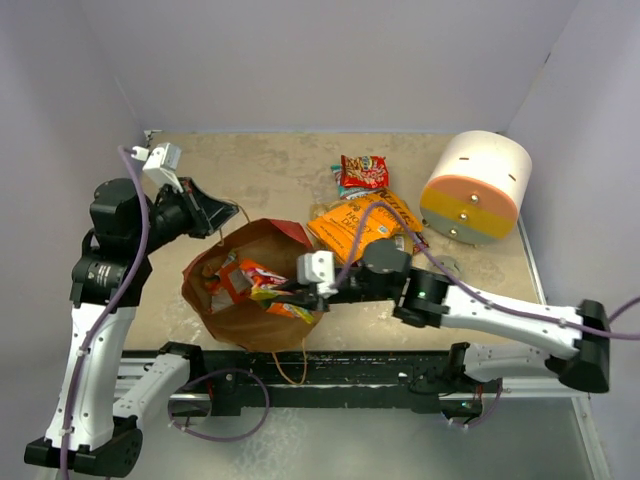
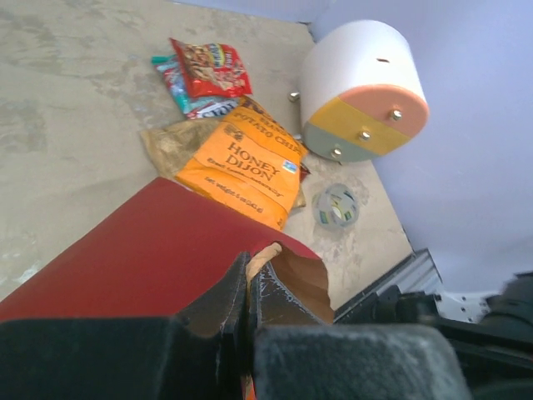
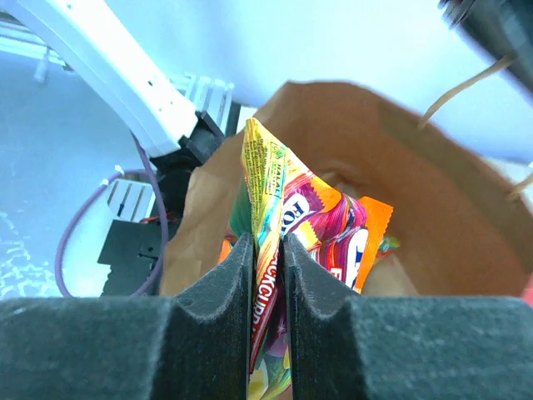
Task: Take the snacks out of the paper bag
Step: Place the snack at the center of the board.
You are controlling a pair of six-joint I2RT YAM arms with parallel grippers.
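The paper bag (image 1: 255,290), red outside and brown inside, lies open at the table's near edge. My left gripper (image 2: 248,283) is shut on the bag's cord handle and holds the mouth open. My right gripper (image 3: 268,250) reaches into the bag's mouth and is shut on a multicoloured candy pack (image 3: 316,225), also seen from above (image 1: 262,280). An orange packet (image 1: 225,285) lies deeper in the bag. Outside the bag lie an orange chips packet (image 1: 360,228), a red and silver packet (image 1: 362,172) and a teal-green packet (image 2: 179,92).
A white cylinder with an orange-yellow band (image 1: 475,185) lies at the back right. A small clear tape roll (image 2: 336,206) lies between it and the chips. Walls close the table at left, back and right.
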